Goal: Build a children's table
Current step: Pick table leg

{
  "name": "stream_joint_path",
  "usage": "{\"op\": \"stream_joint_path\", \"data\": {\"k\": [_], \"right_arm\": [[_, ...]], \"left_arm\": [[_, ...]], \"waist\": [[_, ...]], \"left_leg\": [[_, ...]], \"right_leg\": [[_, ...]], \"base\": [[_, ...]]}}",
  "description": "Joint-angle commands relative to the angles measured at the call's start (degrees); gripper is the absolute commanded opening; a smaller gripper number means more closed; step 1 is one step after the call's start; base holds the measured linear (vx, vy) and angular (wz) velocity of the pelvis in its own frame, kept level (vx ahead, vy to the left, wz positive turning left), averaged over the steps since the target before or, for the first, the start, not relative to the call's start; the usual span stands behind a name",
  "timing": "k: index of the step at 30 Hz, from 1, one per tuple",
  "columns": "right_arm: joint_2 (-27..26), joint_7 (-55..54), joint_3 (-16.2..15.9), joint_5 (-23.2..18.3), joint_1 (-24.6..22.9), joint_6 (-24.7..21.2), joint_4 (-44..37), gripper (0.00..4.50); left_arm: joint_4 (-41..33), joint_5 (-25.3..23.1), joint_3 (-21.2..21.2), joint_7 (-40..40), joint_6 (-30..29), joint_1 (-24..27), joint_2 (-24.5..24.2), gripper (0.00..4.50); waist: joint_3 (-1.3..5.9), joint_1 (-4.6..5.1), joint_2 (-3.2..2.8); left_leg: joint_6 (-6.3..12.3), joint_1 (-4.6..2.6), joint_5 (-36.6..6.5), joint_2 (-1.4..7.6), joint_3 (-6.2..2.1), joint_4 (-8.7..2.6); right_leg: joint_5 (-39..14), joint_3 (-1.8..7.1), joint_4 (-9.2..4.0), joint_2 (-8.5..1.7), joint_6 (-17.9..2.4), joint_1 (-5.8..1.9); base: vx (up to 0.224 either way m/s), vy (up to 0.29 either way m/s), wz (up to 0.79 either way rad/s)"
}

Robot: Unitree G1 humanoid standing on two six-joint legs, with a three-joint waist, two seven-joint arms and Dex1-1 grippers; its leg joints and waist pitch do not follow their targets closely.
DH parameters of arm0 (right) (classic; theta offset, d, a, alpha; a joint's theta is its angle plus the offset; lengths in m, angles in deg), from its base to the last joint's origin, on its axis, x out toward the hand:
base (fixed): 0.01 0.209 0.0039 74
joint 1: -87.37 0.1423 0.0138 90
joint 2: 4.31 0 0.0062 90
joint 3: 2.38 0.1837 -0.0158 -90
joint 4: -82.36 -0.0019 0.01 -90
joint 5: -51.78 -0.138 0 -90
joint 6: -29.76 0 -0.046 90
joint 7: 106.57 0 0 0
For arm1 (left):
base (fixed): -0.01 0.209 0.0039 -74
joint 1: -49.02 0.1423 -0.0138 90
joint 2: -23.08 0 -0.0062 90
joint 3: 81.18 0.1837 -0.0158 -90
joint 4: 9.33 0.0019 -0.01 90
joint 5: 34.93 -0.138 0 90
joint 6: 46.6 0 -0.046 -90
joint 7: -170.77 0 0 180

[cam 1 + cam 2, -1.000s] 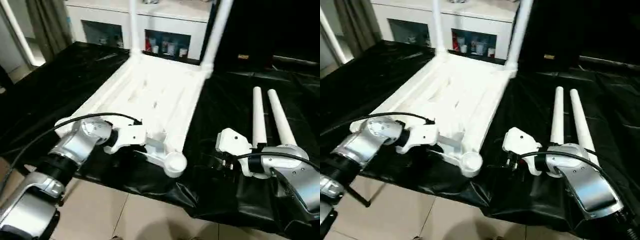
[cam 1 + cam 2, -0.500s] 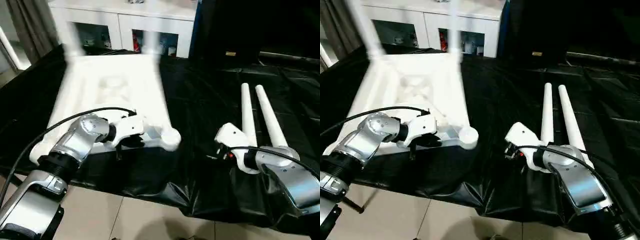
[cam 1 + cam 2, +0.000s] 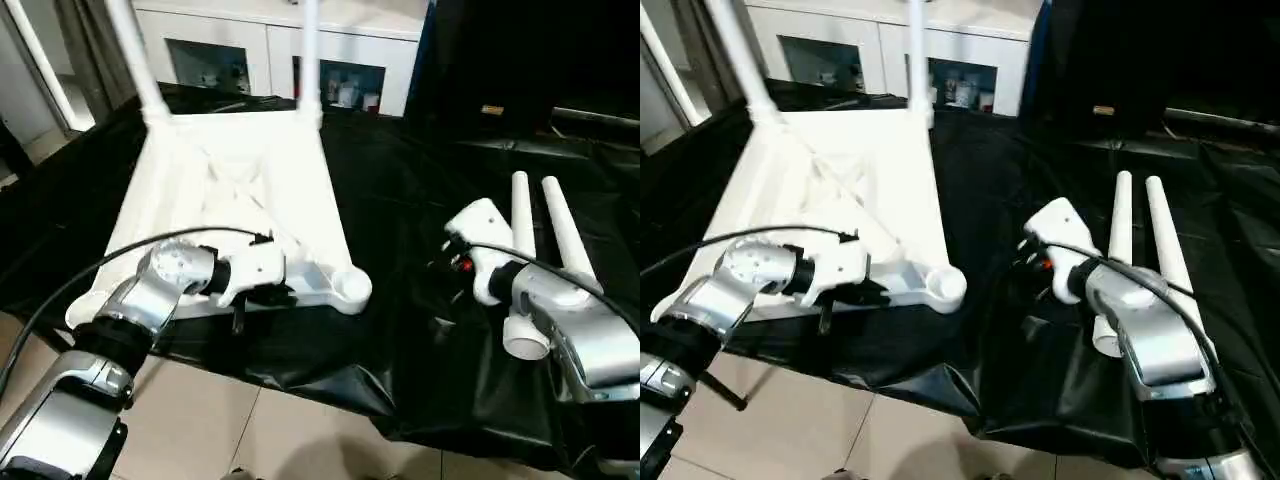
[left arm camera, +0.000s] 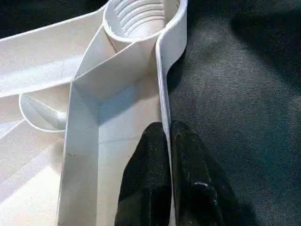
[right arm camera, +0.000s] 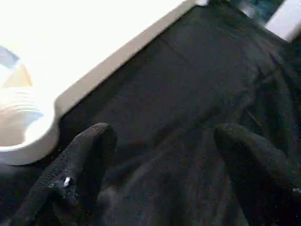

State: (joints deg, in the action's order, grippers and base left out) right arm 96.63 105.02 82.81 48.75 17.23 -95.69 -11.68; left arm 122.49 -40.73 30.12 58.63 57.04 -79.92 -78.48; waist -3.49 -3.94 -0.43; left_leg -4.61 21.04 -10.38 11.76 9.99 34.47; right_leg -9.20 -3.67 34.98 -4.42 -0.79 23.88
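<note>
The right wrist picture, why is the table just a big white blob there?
In the right wrist view the table top glares so bright that its ribs wash out, and the black fingers look soft; in the left wrist view the corner socket shows its ridges crisply.

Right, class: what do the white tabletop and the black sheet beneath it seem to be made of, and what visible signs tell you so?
White ribbed rectangular tabletop: probably moulded plastic, smooth and semi-gloss; thin ribs and a round ridged corner socket suggest it. Black sheet: apparently thin plastic film or coated fabric, going by its glossy creases and limp drape over the edge.
</note>
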Motion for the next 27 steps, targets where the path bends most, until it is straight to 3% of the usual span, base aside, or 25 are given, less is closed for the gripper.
{"op": "stream_joint_path", "data": {"k": [1, 5, 6, 7, 8, 9, 13, 16, 17, 20, 22, 23, 26, 27], "right_arm": [[-0.5, -1.3, 1.6, 0.5, 1.0, -1.8, 0.0, 3.83], [-2.2, -4.9, 3.9, -1.0, 3.0, -6.8, 0.0, 3.83], [-2.6, -5.4, 4.3, -1.1, 3.2, -7.4, 0.0, 3.83], [-3.2, -6.6, 5.3, -1.3, 3.7, -8.6, 0.2, 3.83], [-3.6, -7.3, 5.9, -1.5, 4.0, -9.4, 0.4, 4.11], [-4.9, -9.7, 8.6, -1.9, 5.2, -12.3, 0.8, 4.18], [-5.7, -12.8, 11.9, -1.6, 7.4, -17.4, 1.4, 4.48], [-5.7, -14.7, 13.7, -1.5, 8.7, -19.8, 2.3, 4.50], [-4.9, -15.9, 14.4, -0.7, 9.3, -21.8, 3.0, 4.50], [-3.6, -18.6, 16.8, 0.7, 10.1, -25.4, 5.2, 4.50], [-3.6, -18.6, 16.8, 0.7, 10.1, -25.4, 5.2, 4.50], [-2.5, -19.3, 17.6, 1.2, 10.3, -29.2, 5.9, 4.50], [-1.3, -19.6, 18.3, 0.9, 10.2, -34.2, 7.2, 4.50], [-1.1, -19.3, 18.4, 0.4, 10.0, -36.2, 7.9, 4.50]], "left_arm": [[-1.2, 1.3, -0.7, 0.2, 3.6, -1.0, 0.4, 0.01], [0.3, 0.9, -1.9, -1.4, 6.0, -1.6, 0.4, 0.01], [0.6, 0.9, -2.2, -1.8, 6.3, -1.9, 0.4, 0.30], [-0.3, 2.3, -3.0, -0.5, 4.8, -1.9, 0.3, 0.48], [-0.9, 3.4, -3.5, 0.6, 3.7, -1.8, 0.3, 0.60], [-4.3, 6.8, -5.5, 2.6, 1.3, -1.0, -0.2, 0.60], [-10.8, 10.1, -7.5, 4.1, -2.9, 0.7, -2.3, 1.01], [-14.9, 11.2, -8.0, 4.5, -5.0, 1.7, -3.4, 1.10], [-17.9, 12.2, -8.3, 4.8, -8.3, 2.2, -3.7, 1.39], [-22.9, 13.3, -8.7, 3.9, -13.5, 3.0, -3.3, 1.52], [-22.9, 13.3, -8.7, 3.9, -13.5, 3.0, -3.3, 1.81], [-26.1, 13.9, -8.0, 4.2, -16.5, 3.8, -3.4, 1.91], [-30.7, 15.3, -7.2, 3.9, -20.5, 4.4, -3.2, 1.92], [-32.4, 15.8, -7.0, 3.7, -22.2, 4.4, -2.8, 2.18]], "waist": [[4.41, 0.10, -0.34], [4.39, 0.15, -0.11], [4.45, 0.17, -0.13], [4.41, 0.21, 0.20], [4.45, 0.12, -0.06], [4.43, 0.15, 0.28], [4.35, 0.29, 0.09], [4.24, 0.61, 0.07], [4.20, 0.78, 0.26], [4.23, 0.68, 0.28], [4.11, 0.70, 0.30], [4.17, 0.72, 0.53], [4.22, 0.65, 0.57], [4.13, 0.74, 0.62]], "left_leg": [[-0.86, -0.81, -12.7, 0.72, -0.07, -3.95], [-1.03, -0.94, -12.3, 0.70, -0.03, -3.95], [-1.11, -0.86, -12.1, 0.70, -0.05, -3.95], [-1.18, -0.91, -11.9, 0.81, -0.01, -4.01], [-1.26, -0.86, -11.5, 0.78, -0.06, -3.98], [-1.42, -0.83, -11.2, 0.80, 0.02, -4.00], [-1.93, -0.84, -11.0, 0.84, -0.05, -4.10], [-2.15, -0.92, -11.4, 0.73, 0.07, -4.05], [-2.36, -0.90, -11.2, 0.67, 0.14, -4.04], [-2.51, -0.99, -10.5, 0.59, 0.24, -3.91], [-2.42, -0.87, -10.5, 0.55, 0.25, -3.94], [-2.33, -0.87, -9.9, 0.53, 0.23, -3.93], [-2.10, -0.88, -9.5, 0.55, 0.26, -3.85], [-2.10, -0.86, -9.7, 0.56, 0.30, -3.86]], "right_leg": [[-11.6, 2.55, -3.85, -2.88, -11.5, -3.63], [-13.4, 2.60, -3.98, -2.83, -10.7, -3.40], [-13.3, 2.59, -3.89, -2.86, -10.6, -3.49], [-13.4, 2.61, -3.92, -2.89, -10.5, -3.43], [-13.4, 2.60, -3.77, -2.98, -10.5, -3.39], [-13.3, 2.61, -3.78, -3.03, -10.8, -3.41], [-12.6, 2.53, -3.33, -2.92, -11.4, -3.38], [-14.3, 2.59, -3.54, -2.86, -10.6, -3.29], [-15.5, 2.59, -3.66, -2.80, -10.0, -3.34], [-16.1, 2.62, -3.70, -2.75, -9.7, -3.26], [-16.4, 2.62, -3.86, -2.70, -9.5, -3.24], [-16.5, 2.62, -3.72, -2.63, -9.1, -3.38], [-16.6, 2.59, -3.74, -2.60, -9.1, -3.35], [-16.6, 2.61, -3.78, -2.56, -9.3, -3.30]], "base": [[0.000, 0.000, 0.00], [0.000, 0.000, 0.00], [0.000, 0.000, 0.00], [0.000, 0.000, 0.00], [0.000, 0.000, 0.00], [0.000, 0.000, 0.00], [0.000, 0.000, 0.00], [0.000, 0.000, 0.00], [0.000, 0.000, 0.00], [0.000, 0.000, 0.00], [0.000, 0.000, 0.00], [0.000, 0.000, 0.00], [0.000, 0.000, 0.00], [0.000, 0.000, 0.00]]}}
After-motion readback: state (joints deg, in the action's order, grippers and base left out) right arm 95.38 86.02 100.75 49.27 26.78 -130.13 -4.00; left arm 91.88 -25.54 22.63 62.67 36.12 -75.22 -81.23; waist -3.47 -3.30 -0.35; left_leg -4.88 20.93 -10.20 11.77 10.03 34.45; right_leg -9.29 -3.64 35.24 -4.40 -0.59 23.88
